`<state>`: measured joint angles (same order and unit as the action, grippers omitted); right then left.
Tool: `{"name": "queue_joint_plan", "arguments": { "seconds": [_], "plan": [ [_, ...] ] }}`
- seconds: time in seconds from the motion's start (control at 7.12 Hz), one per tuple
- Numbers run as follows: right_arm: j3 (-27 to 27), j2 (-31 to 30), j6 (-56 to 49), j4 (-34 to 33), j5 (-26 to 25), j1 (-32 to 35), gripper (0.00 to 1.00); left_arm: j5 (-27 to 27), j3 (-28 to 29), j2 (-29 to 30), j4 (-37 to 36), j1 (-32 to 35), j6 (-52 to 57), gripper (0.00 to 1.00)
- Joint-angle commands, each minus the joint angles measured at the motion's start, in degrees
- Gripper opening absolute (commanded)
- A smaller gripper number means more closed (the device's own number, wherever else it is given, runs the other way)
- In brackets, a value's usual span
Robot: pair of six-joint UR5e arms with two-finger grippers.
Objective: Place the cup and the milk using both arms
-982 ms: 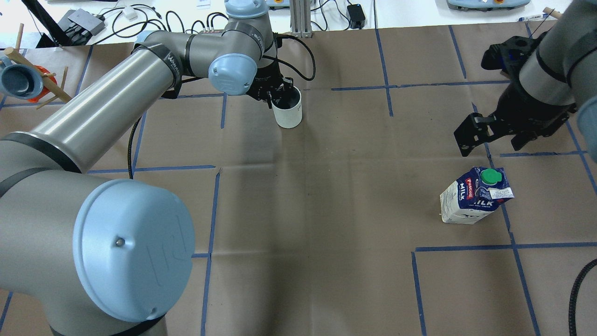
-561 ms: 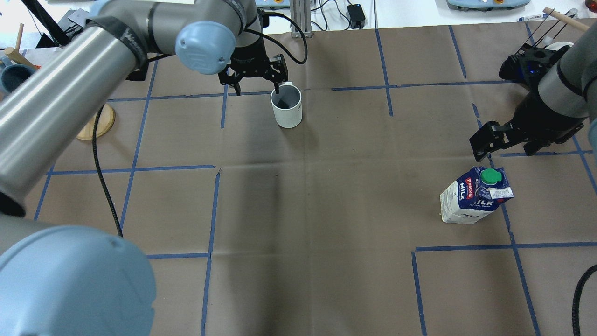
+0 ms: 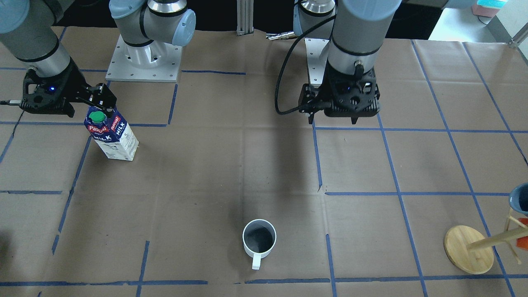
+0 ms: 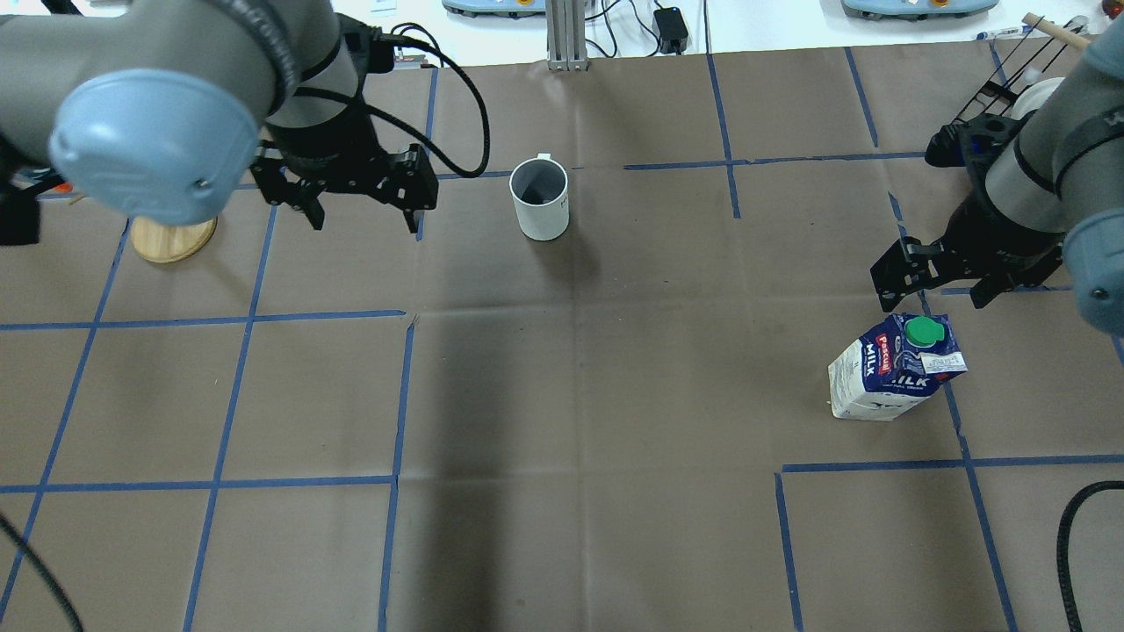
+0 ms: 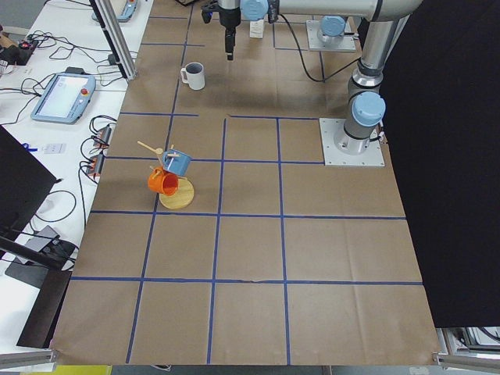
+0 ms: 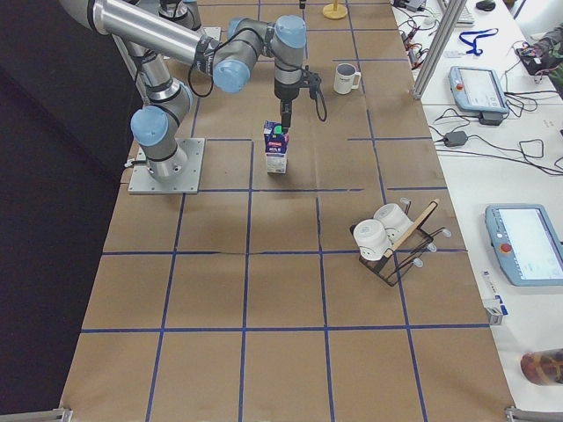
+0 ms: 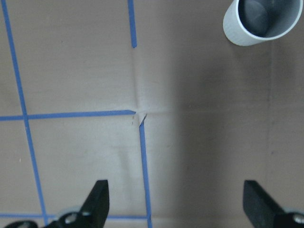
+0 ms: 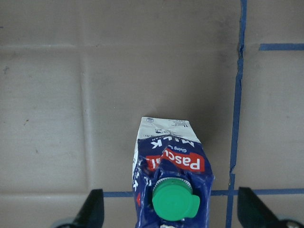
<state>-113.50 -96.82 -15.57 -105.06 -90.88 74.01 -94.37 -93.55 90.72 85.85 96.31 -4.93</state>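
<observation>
My left arm's (image 3: 354,37) jaws are spread wide and hold nothing; they hang over bare paper above a blue tape line. In the left wrist view the white glazed ceramic mug with the dark grey inside (image 7: 261,21) stands upright well ahead of them and off to one side, clear of both black fingers (image 7: 97,197). Its looped handle points away from the robot's base.

My right arm's (image 3: 37,45) jaws are released too. They hover above the top of the tall gable-top milk carton (image 8: 171,175), not yet around it. The round green plastic cap (image 8: 173,205) sits below them, and the right wrist view shows a gap on both sides. The carton stands upright on the desk (image 4: 615,395). Its crumpled dark blue card top bears a red logo, and the lower part is white.

Further out, the desk is covered with matt brown paper, creased along fold lines and marked into a grid of squares by blue tape. Beyond the left jaws, at the desk's end, stands a wooden mug tree on a round base (image 5: 173,187), carrying a blue mug and an orange one. At the opposite end a black wire rack (image 6: 391,246) holds white mugs. White benches with cables and grey handheld consoles (image 6: 475,88) run along the desk's far side.
</observation>
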Motion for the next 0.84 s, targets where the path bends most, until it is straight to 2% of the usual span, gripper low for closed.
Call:
{"name": "queue_joint_plan", "arguments": {
  "seconds": [0.0,0.14,0.28,0.42,0.56,0.7],
  "plan": [
    [-5.1,0.2,0.2,-5.6,0.0,-0.7,1.00,0.8,-9.8,-6.7,-1.3,-2.8,0.3,1.00],
    [-6.6,0.2,0.3,-6.2,-0.2,-0.7,1.00,1.2,-10.2,-5.8,-5.6,-2.9,0.4,1.00],
    [-7.0,0.2,0.2,-6.0,-0.3,-0.7,1.00,2.5,-10.7,-6.8,-5.7,-2.8,1.1,1.00],
    [-7.6,0.3,0.2,-5.9,-0.3,-0.7,1.00,2.2,-10.2,-7.7,-5.3,-2.8,0.8,1.00],
    [-8.0,0.3,0.2,-5.9,-0.4,-0.7,1.00,2.1,-8.9,-8.4,-1.5,-2.8,0.9,1.00],
    [-7.9,0.2,0.3,-6.2,-0.4,-0.7,0.97,2.3,-8.3,-8.4,-0.3,-2.7,0.6,1.00]
  ]
}}
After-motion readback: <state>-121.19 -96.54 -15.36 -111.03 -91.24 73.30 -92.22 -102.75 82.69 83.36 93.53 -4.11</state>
